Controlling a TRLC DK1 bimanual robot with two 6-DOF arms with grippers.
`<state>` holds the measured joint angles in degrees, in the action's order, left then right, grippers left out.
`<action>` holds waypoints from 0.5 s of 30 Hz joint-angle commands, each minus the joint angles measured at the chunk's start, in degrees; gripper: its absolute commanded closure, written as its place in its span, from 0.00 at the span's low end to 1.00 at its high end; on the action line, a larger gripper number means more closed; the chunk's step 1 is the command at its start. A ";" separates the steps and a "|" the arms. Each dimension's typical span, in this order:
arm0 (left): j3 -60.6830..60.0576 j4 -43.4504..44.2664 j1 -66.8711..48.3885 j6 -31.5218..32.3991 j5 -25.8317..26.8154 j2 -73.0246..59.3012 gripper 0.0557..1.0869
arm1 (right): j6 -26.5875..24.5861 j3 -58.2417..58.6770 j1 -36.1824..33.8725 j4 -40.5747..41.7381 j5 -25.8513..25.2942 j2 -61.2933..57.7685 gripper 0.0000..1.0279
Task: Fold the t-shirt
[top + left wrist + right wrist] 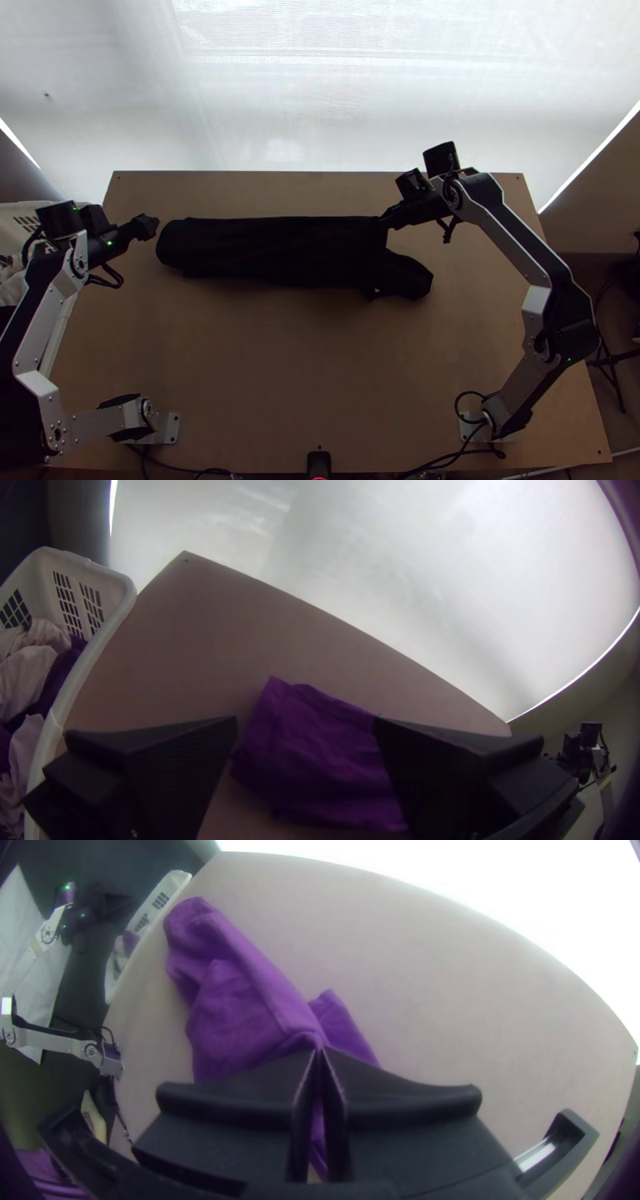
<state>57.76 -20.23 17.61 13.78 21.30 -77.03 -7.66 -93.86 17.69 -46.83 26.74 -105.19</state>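
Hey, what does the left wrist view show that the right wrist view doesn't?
Left wrist view: the left gripper close up, its fingers apart near one end of the t-shirt.
Right wrist view: the right gripper close up, its fingers closed on the t-shirt, plus the left arm's base.
Both: the t-shirt, the table and the white basket with clothes.

I'm standing in what is looking like a robotics lab or workshop: a left arm [36, 340] and a right arm [512, 248] are rising from metal mounts on a wooden table [280, 384], cables [456, 457] are trailing around it, a white sheet [320, 96] is glowing behind, and a laundry basket [81, 667] is sitting alongside.
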 commanded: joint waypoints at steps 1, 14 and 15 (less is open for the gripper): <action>0.43 -1.48 -0.64 -2.27 0.15 -3.91 0.04 | -0.07 2.81 -0.12 0.86 -0.02 2.27 0.97; 18.18 2.12 -2.22 -1.74 2.26 -26.59 0.05 | -0.34 4.92 1.73 1.56 -0.02 2.44 0.97; 19.94 2.12 -2.22 -2.18 2.17 -28.61 0.05 | -0.25 5.01 1.82 1.65 -0.02 2.44 0.97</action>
<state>67.77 -18.28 16.03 11.97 23.16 -93.65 -7.92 -89.86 18.65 -45.65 26.65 -102.98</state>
